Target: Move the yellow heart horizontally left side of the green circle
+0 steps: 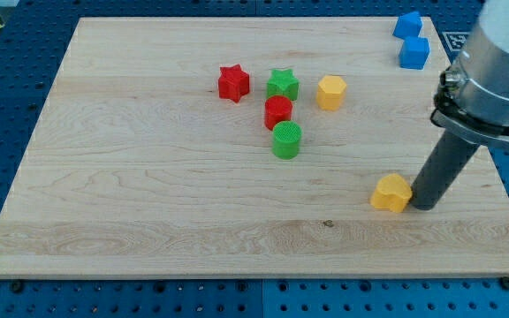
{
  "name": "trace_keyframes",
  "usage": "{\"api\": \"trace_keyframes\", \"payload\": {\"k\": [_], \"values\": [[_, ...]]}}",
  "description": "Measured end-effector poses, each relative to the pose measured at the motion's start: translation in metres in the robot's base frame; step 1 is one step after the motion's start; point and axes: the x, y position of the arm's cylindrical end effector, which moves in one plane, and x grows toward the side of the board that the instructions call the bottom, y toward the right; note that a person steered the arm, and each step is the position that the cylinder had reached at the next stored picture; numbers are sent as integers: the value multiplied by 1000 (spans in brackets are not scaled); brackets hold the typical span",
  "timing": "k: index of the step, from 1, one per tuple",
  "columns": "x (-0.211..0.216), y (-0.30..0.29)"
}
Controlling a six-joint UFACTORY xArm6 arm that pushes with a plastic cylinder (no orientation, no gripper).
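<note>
The yellow heart [391, 193] is seen low on the wooden bench [148, 177], toward the view's right, well apart from the green circle [286, 140] and to its lower right; my tip [424, 206] is set on the bench against the heart's right side, the dark rod rising from it toward the view's upper right; no fingers are carried by the arm, which ends in the plain rod, so nothing is gripped. The green circle is placed near the middle of the bench, just below the red cylinder [277, 112], the two touching or nearly so; whether a gap remains cannot be told. A green star [283, 84] is found just above the red cylinder, and a red star [233, 82] stands to its left, a little apart; a yellow hexagonal block [330, 92] is set to the right of the green star, apart from it. Two blue blocks are seen at the view's top right, one [407, 24] above the other [414, 53], close together near the edge of the bench; their exact shapes cannot be made out.
</note>
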Motion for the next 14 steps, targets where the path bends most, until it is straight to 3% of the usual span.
{"api": "trace_keyframes", "payload": {"k": [5, 7, 8, 12, 14], "values": [[-9, -155], [-4, -133], [-25, -127], [-30, -182], [-30, -178]]}}
